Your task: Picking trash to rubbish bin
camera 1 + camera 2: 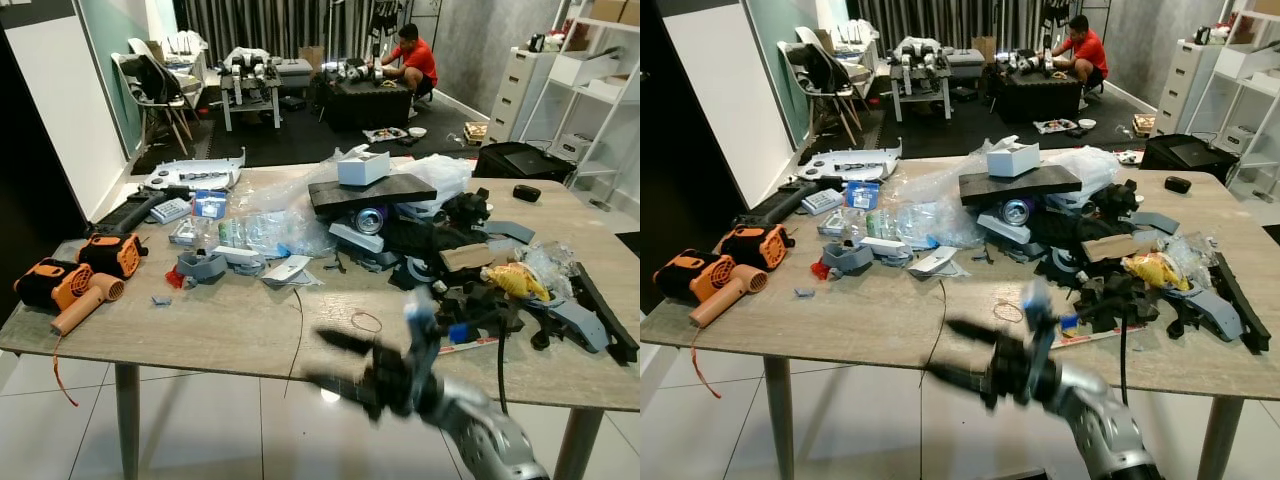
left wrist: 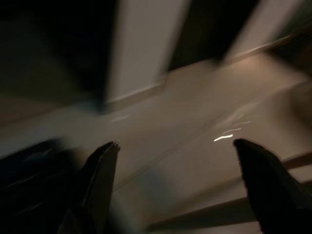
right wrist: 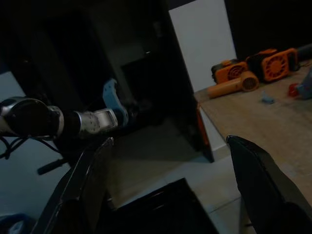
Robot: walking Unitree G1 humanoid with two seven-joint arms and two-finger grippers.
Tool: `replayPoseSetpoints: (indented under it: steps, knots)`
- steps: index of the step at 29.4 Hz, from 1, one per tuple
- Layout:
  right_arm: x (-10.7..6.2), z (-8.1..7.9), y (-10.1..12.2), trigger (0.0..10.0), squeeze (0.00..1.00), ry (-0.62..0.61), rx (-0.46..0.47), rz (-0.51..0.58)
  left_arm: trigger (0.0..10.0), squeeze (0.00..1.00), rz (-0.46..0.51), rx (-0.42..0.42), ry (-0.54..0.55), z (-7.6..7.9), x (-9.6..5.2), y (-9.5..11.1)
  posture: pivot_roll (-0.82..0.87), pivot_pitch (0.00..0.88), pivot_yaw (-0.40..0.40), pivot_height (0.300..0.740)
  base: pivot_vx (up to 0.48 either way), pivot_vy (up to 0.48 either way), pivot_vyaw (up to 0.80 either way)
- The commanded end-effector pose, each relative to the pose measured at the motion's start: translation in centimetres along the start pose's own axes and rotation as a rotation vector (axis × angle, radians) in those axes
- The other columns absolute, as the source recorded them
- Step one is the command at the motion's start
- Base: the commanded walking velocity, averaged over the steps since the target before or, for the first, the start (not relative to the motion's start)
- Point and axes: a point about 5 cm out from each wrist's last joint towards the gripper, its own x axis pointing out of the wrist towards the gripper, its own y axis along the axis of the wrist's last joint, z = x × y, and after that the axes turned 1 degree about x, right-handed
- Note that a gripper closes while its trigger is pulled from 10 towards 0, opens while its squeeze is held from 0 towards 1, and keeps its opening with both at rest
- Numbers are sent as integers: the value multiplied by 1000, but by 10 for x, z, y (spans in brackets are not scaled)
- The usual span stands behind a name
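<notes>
A cluttered wooden table (image 1: 230,330) stands before me. Among the litter on it are clear plastic bags (image 1: 280,230), a crumpled yellow wrapper (image 1: 515,280), a drink can (image 1: 368,220) lying on its side, and a white paper piece (image 1: 288,270). My right gripper (image 1: 335,362) hovers blurred at the table's near edge, fingers pointing left, open and holding nothing. In the right wrist view the right gripper (image 3: 169,140) spans dark floor beside the table corner. My left gripper (image 2: 175,144) is open over blurred, dim floor.
Orange power tools (image 1: 70,280) lie at the table's left end, and black and grey plastic parts (image 1: 480,300) crowd the right. A black cable (image 1: 297,330) trails over the near edge. A person (image 1: 412,58) sits far back. White shelves (image 1: 590,70) stand right.
</notes>
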Motion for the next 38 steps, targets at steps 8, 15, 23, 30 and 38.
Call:
replayPoseSetpoints:
  steps: [8,15,23,30,38]
  knots:
    - [-15,8,9,10000,0,-190,-27,31,10000,0,244,-240,-1005,77,-9,81,-25,108,32,740,0,0,0]
    - [-17,14,5,10000,0,-275,-42,32,10000,0,322,-267,-1387,101,-42,117,-25,108,32,740,0,0,0]
    - [-32,47,17,10000,0,-596,-95,83,10000,0,-74,-29,-1809,156,-88,75,-25,113,29,740,0,0,0]
    - [-58,69,45,10000,0,-910,-219,175,10000,0,-270,238,-1935,203,-116,26,-44,119,22,740,0,0,0]
    - [-82,76,81,10000,0,-1134,-457,140,10000,0,-256,319,-1936,216,-122,19,-54,114,20,740,0,0,0]
